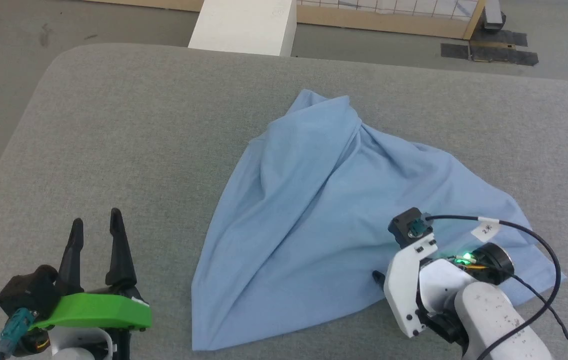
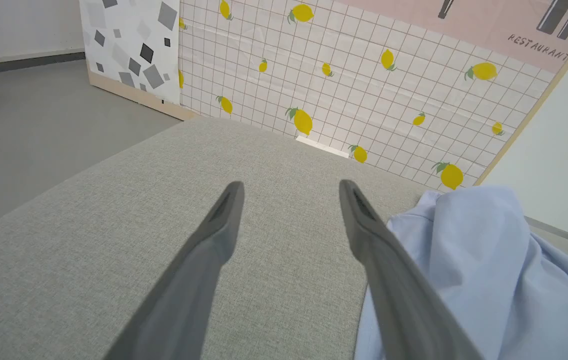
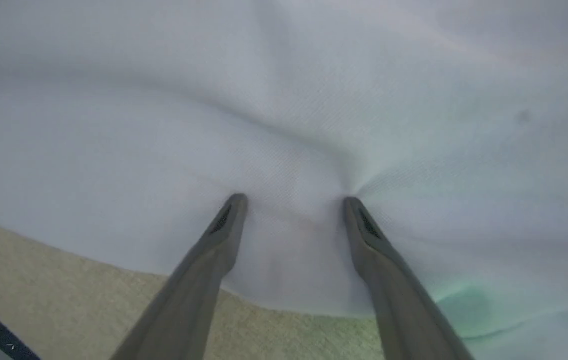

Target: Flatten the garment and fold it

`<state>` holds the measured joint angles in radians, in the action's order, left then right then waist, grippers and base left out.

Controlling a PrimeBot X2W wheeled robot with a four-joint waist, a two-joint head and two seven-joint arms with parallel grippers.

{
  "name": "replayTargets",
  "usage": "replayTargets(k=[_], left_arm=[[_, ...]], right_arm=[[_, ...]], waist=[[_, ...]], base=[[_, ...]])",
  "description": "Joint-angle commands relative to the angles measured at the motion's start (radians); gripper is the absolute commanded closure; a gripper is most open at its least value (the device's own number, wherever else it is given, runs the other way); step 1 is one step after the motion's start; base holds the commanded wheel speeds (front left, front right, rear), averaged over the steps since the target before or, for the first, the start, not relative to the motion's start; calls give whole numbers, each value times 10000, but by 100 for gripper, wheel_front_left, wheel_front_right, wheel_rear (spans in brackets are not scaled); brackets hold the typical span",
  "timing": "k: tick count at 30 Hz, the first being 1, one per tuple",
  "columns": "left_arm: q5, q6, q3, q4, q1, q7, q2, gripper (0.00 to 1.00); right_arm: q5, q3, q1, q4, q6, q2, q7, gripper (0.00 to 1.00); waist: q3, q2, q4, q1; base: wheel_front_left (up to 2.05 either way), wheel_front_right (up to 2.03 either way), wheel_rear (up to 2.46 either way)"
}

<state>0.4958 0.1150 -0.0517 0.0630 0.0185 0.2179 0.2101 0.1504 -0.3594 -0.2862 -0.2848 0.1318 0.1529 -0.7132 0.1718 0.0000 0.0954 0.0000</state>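
Observation:
The garment (image 1: 324,200), a light blue T-shirt, lies bunched into a rough triangle on the grey padded table (image 1: 138,125), with long creases running toward its far tip. Its lettering is hidden. My right gripper (image 3: 291,202) is open and points down at the garment's near right part (image 3: 284,100), both fingertips touching the cloth, which puckers at the right tip. In the head view the right wrist (image 1: 414,270) covers those fingers. My left gripper (image 1: 96,218) is open and holds nothing, over bare table left of the garment (image 2: 489,260).
The table's rounded left corner and far edge border grey floor. A white block (image 1: 243,22) stands just beyond the far edge. A lemon-patterned panel (image 2: 364,75) stands behind it. A black cable (image 1: 539,240) loops over the garment's right corner.

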Motion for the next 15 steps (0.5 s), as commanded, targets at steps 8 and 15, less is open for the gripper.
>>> replayTargets(k=[8,15], left_arm=[[-25,-88,-9,-295,-356,120,-25,0],[-22,-55,-83,-253,-367,-60,61,0]], right_arm=[[938,-147,211,235,-11,666,-320,100],[1550,1251,1410,1578,-11,2387,-1255,100]], waist=[[-42,0,-134,0],[-296,0,-281,0]], base=[[0,0,0],[0,0,0]])
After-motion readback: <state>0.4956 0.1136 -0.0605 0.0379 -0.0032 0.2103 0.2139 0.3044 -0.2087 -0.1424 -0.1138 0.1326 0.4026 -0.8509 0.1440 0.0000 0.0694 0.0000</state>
